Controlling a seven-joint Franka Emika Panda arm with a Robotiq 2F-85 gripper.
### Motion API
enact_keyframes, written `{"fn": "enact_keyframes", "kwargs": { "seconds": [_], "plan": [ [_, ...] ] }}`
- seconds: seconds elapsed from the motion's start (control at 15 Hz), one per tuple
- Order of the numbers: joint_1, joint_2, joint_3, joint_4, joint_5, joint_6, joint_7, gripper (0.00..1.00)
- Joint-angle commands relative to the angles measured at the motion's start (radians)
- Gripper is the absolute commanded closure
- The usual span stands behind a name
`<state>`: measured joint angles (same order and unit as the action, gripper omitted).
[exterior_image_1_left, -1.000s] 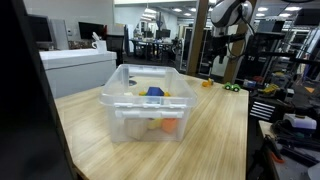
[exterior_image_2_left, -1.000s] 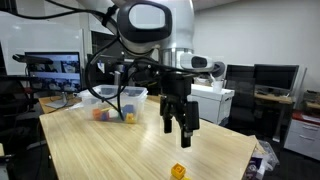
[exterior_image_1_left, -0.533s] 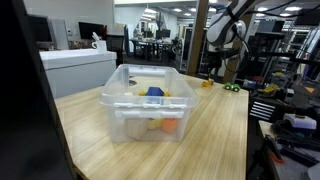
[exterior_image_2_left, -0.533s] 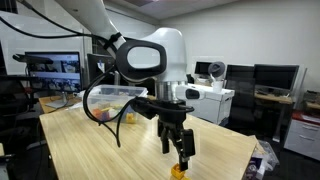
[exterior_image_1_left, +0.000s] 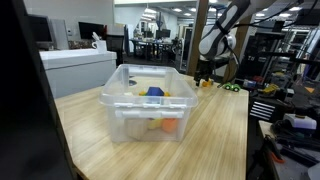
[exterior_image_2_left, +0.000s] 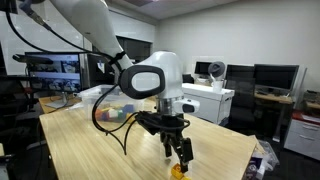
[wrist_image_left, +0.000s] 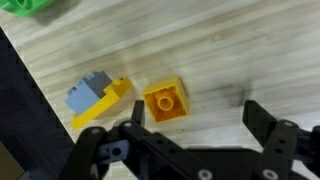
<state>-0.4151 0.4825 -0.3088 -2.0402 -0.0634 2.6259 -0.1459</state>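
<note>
In an exterior view the end effector (exterior_image_1_left: 204, 74) hangs near the office-lab counter's (exterior_image_1_left: 215, 130) far edge, past a clear bin (exterior_image_1_left: 145, 100); in an exterior view its open jaws hover just above the orange block (exterior_image_2_left: 178, 169); the wrist view sets that block (wrist_image_left: 165, 101) just ahead of them, so the approach seems in hand, a grasp needing straight descent.

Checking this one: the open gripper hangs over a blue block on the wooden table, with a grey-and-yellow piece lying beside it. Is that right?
Not quite. The block under the open gripper is orange, not blue, as the wrist view shows. The rest holds: it lies on the wooden table, with the grey-and-yellow piece beside it.
</note>
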Motion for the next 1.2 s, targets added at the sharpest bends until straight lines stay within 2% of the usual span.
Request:
{"fn": "enact_keyframes", "kwargs": {
  "seconds": [0.0,0.13,0.2,0.27,0.4,0.47,0.53,0.73,1.13],
  "plan": [
    [-0.007,0.041,0.016,0.044,0.031,0.033,0.029,0.0],
    [-0.008,0.06,0.016,0.073,0.039,0.034,0.044,0.0],
    [-0.008,0.066,0.014,0.085,0.04,0.029,0.052,0.24],
    [-0.009,0.071,0.012,0.094,0.041,0.024,0.06,0.26],
    [-0.006,0.078,0.004,0.104,0.039,0.023,0.08,0.41],
    [-0.004,0.077,-0.001,0.104,0.036,0.021,0.091,0.09],
    [-0.005,0.071,-0.001,0.101,0.037,0.016,0.092,0.09],
    [-0.006,0.053,-0.019,0.074,0.017,0.022,0.082,0.0],
    [-0.006,0.042,-0.054,0.038,-0.011,0.022,0.069,0.0]
  ]
}}
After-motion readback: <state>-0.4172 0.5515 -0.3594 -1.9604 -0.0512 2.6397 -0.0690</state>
